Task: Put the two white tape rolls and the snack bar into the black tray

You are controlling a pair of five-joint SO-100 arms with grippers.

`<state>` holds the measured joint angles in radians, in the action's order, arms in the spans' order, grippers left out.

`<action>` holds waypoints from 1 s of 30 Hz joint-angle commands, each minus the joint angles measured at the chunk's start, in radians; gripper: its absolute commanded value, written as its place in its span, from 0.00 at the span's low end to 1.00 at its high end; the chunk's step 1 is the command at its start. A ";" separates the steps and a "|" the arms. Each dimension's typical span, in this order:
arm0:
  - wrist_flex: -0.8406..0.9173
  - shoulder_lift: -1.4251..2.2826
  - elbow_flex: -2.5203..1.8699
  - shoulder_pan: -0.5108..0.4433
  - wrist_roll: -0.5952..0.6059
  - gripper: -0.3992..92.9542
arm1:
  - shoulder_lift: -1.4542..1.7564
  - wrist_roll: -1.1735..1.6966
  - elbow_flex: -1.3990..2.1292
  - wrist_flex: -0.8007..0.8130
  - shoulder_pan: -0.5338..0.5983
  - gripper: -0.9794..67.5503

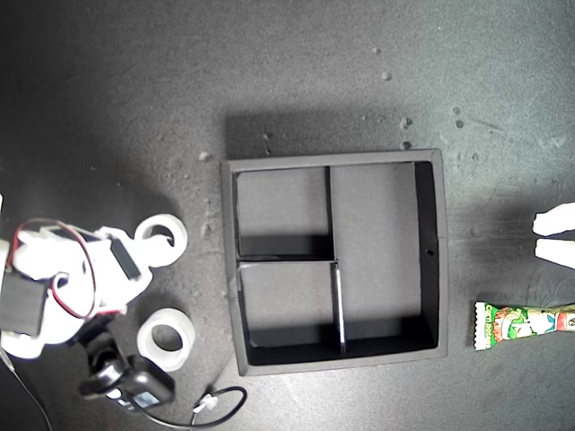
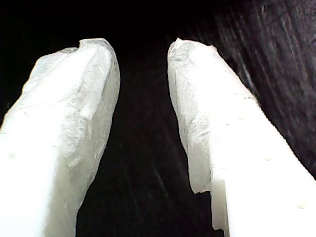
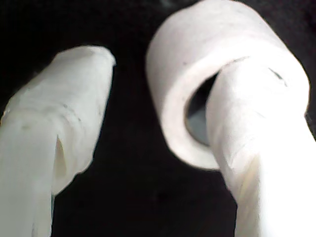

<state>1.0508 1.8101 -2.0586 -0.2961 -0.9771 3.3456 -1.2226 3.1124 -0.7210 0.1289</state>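
The black tray (image 1: 441, 269) lies in the middle of the exterior view with its compartments holding nothing. One white tape roll (image 1: 165, 235) (image 3: 197, 54) lies at the exterior view's left. My second gripper (image 1: 144, 253) (image 3: 168, 64) is open, with one finger through the roll's hole and the other outside, apart from its wall. The other white tape roll (image 1: 167, 338) lies flat just nearer the front edge. The snack bar (image 1: 526, 323) lies at the exterior view's right edge, partly cut off. My first gripper (image 1: 550, 236) (image 2: 140, 49) hovers open just behind it, holding nothing.
A black camera module (image 1: 126, 384) and a thin looping cable (image 1: 220, 402) hang off the second arm beside the nearer roll. Red wires (image 1: 67, 269) run over that arm's body. Small pale specks (image 1: 404, 121) dot the dark table behind the tray.
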 commanded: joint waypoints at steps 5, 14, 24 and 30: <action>-0.009 -0.106 0.032 0.032 0.009 0.17 | 0.006 0.069 0.012 0.009 0.015 0.11; 0.002 -0.209 0.075 0.069 0.002 0.18 | 0.006 0.106 0.012 0.037 0.044 0.15; -0.006 -0.049 -0.052 0.087 -0.023 0.17 | 0.006 0.121 0.012 0.048 0.057 0.15; -0.052 -0.028 -0.081 0.126 -0.032 0.01 | 0.006 0.121 0.012 0.063 0.058 0.14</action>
<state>1.0124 1.7303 -2.1368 -0.1917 -0.9894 3.3456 -1.2226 3.1124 -0.6857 0.1856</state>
